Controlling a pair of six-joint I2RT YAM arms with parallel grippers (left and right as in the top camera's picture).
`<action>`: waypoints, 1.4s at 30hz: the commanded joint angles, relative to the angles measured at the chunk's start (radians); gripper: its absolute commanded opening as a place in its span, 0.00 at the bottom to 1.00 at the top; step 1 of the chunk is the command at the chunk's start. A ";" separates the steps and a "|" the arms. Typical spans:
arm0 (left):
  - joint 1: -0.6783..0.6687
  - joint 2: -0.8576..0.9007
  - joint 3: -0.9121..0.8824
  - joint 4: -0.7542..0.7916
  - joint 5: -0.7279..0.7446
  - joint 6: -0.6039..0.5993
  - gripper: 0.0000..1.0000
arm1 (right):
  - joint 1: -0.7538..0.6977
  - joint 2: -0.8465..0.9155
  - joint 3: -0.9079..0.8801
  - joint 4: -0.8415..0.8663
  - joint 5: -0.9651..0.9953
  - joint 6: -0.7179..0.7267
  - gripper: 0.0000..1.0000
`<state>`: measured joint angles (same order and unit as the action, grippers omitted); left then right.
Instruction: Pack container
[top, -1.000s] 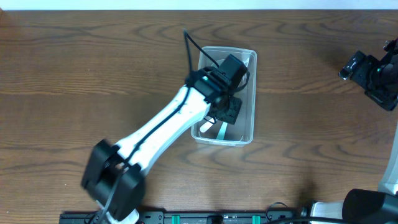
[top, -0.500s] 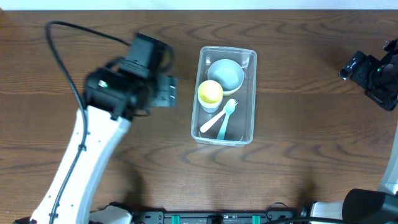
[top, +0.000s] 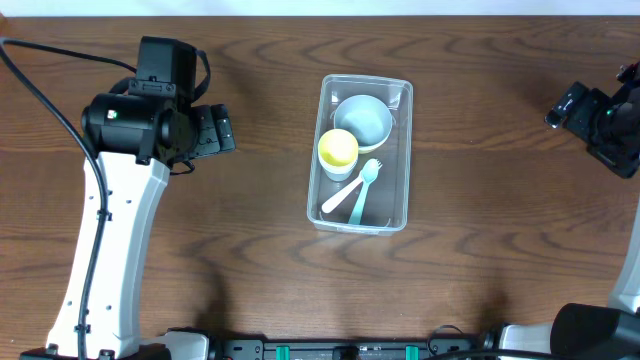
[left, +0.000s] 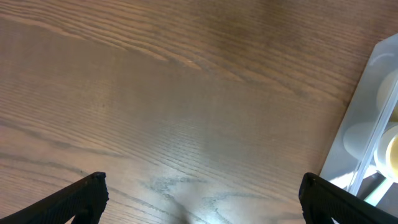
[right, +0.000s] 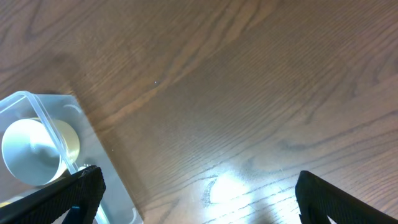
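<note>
The clear plastic container (top: 400, 215) stands upright at the table's middle. Inside it lie a pale blue bowl (top: 362, 120), a yellow cup (top: 338, 149), a white spoon (top: 336, 199) and a light teal fork (top: 364, 185). My left gripper (top: 222, 132) is open and empty, well to the left of the container; in the left wrist view (left: 199, 198) it is over bare wood, the container's edge (left: 364, 124) at the right. My right gripper (top: 562, 108) is open and empty at the far right; its wrist view (right: 196, 193) shows the container (right: 93, 140) at the left.
The brown wooden table (top: 500, 230) carries only the container. The left arm (top: 110, 240) runs down the left side. The arms' bases and a black rail (top: 350, 350) sit along the front edge.
My left gripper has come up out of the container and swung far to the left, empty. The bowl, cup, spoon and fork now show inside. The right arm has not moved.
</note>
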<state>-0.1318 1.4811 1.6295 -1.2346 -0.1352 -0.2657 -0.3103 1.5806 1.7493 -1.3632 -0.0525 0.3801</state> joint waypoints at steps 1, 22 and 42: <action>0.004 0.002 -0.004 -0.006 -0.015 -0.002 0.98 | -0.003 0.003 0.001 0.002 0.003 -0.003 0.99; 0.051 -0.360 -0.254 0.317 -0.006 0.156 0.98 | -0.003 0.003 0.001 0.002 0.003 -0.003 0.99; 0.063 -1.272 -1.238 0.761 0.102 0.229 0.98 | -0.003 0.003 0.001 0.002 0.003 -0.003 0.99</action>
<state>-0.0727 0.2672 0.4507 -0.4870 -0.0528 -0.0467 -0.3103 1.5806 1.7470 -1.3636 -0.0521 0.3801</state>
